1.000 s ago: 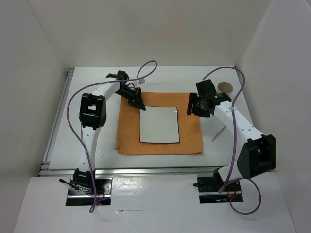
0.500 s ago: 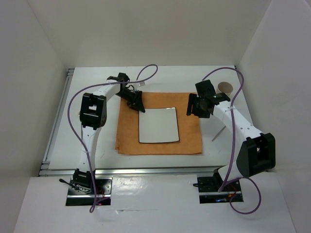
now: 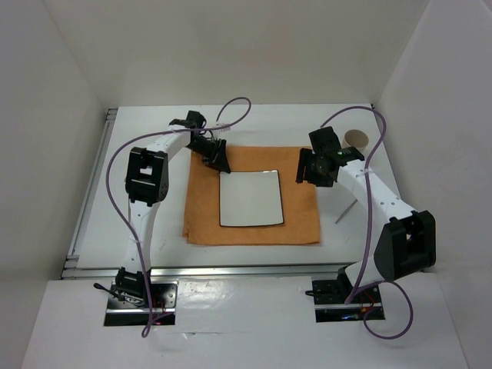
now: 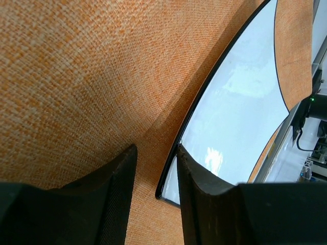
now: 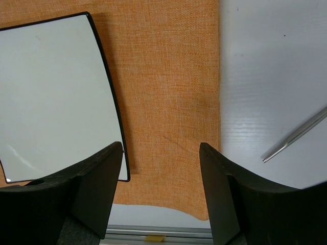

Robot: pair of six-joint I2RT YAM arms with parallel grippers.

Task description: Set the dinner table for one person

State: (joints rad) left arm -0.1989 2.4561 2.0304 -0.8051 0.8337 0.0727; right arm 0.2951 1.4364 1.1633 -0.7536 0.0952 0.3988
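A white square plate [image 3: 251,198] with a thin black rim lies on the orange cloth [image 3: 300,223] in the middle of the dinner table [image 3: 284,123]. My left gripper [image 3: 217,159] is low over the plate's far-left corner. In the left wrist view its jaws [image 4: 157,149] stand narrowly open. The plate's rim [image 4: 168,173] runs between them, and the plate [image 4: 240,102] and the cloth [image 4: 76,76] lie below. My right gripper [image 3: 307,174] hovers over the cloth's right part. It [image 5: 161,145] is wide open and empty, with the plate [image 5: 51,92] to its left.
A thin metal utensil [image 3: 345,210] lies on the white tabletop right of the cloth and also shows in the right wrist view [image 5: 296,133]. A small round brown object [image 3: 355,138] sits at the far right. Aluminium rails [image 3: 84,223] edge the table. White walls stand all round.
My left gripper has moved down a little at the plate's far-left corner. The right gripper has shifted slightly. The plate's raised far edge has come down onto the cloth.
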